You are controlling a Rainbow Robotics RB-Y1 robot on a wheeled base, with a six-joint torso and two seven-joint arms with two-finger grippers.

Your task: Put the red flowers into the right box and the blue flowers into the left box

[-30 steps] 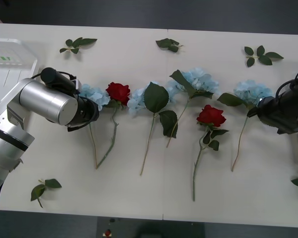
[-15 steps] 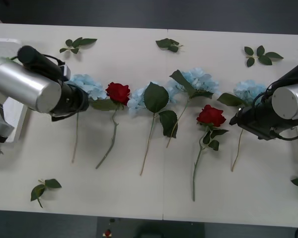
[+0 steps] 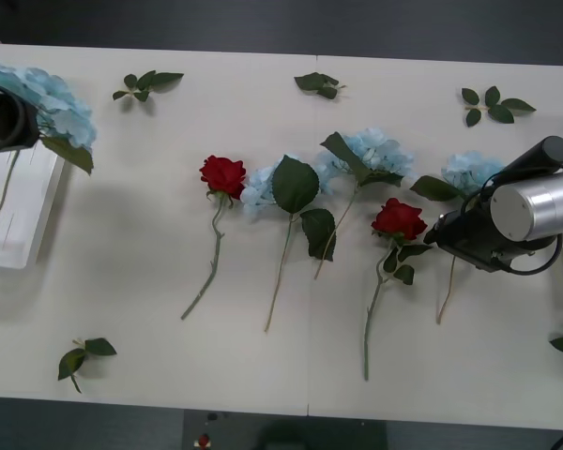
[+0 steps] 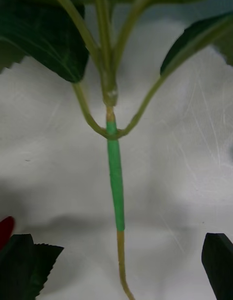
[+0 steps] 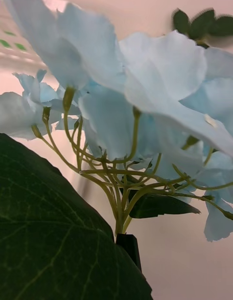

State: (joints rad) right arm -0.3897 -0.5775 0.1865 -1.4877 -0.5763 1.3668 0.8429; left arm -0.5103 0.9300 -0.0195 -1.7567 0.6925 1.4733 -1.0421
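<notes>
Lifted off the table's left end, fluffy pale-blue flower (image 3: 45, 101) is riding clamped in left gripper (image 3: 14, 127) above clear plastic box (image 3: 9, 246); right gripper (image 3: 443, 236) is spreading open astride another blue stem (image 4: 115, 193).

Right arm (image 3: 535, 202): brushed-silver cylindrical link with a flat round end cap, black joint housing ahead of it, dark tube-like part running diagonally along the upper side. Thin black cable loops under the housing, between the black section and the silver cylinder. Right gripper (image 4: 121, 266) fingers (image 4: 218, 261): matte black, blocky, squared-off tips, as seen by the right wrist camera. Left arm (image 3: 0, 117): black rounded wrist section at the front view's edge, a glossy curved band across it. Left gripper finger (image 5: 130, 246): narrow black flat-faced piece, sharp corners, in the left wrist view.
</notes>
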